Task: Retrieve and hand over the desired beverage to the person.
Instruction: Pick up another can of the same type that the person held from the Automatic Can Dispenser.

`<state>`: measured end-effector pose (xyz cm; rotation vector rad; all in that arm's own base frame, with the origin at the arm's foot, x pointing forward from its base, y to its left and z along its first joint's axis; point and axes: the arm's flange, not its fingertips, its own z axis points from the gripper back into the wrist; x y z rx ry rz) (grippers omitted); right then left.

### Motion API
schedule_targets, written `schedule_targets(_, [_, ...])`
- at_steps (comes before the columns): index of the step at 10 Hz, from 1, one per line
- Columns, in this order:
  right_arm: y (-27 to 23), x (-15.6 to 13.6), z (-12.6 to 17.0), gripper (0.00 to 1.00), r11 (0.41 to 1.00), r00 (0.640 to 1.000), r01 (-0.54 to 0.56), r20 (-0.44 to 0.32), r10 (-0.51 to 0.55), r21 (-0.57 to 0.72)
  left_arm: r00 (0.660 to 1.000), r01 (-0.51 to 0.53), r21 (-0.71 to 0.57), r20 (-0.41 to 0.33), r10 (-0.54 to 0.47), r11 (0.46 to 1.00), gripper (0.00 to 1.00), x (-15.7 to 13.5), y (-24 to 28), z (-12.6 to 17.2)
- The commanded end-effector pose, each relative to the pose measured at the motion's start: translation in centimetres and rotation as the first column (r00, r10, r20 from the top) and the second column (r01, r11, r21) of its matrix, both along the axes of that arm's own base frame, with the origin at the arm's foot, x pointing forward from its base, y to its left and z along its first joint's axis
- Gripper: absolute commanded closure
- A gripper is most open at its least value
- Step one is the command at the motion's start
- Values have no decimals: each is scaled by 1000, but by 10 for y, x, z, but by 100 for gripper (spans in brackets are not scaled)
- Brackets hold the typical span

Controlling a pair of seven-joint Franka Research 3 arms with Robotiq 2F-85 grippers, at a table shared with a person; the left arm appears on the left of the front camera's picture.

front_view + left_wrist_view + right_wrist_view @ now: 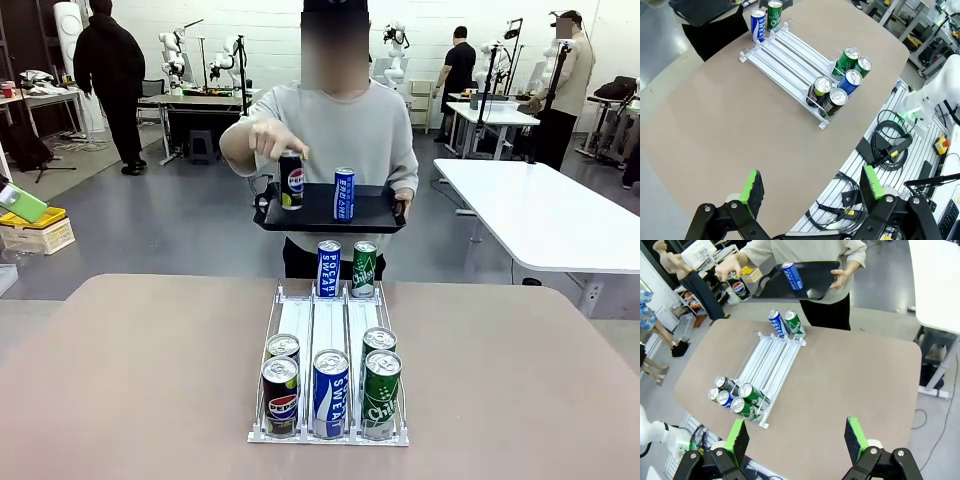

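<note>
In the front view, the person [335,130] is standing across the table [130,380], holding a black tray [375,212] with one hand while the other hand [272,140] is gripping a Pepsi can [291,181] at the tray's end, near a blue can [344,194]; a rack [329,320] is holding seven cans. In the left wrist view, the left gripper [812,182] is hovering over the table edge, fingers wide apart, empty. In the right wrist view, the right gripper [797,432] is hanging above the table, likewise spread, holding nothing

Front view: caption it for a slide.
Person in grey top grips black Pepsi can by black tray, beyond white can rack.
</note>
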<state>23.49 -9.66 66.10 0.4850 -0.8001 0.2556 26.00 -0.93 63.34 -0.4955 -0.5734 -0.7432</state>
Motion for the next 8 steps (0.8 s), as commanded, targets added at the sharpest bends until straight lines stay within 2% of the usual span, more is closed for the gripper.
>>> schedule_targets(1, [1,2,0,0,999,1000,-29,7,28,20,1000,8,-7,10,-8,1000,0,2,-2,0])
schedule_targets(8, [1,2,0,0,999,1000,-29,7,28,20,1000,8,-7,10,-8,1000,0,2,-2,0])
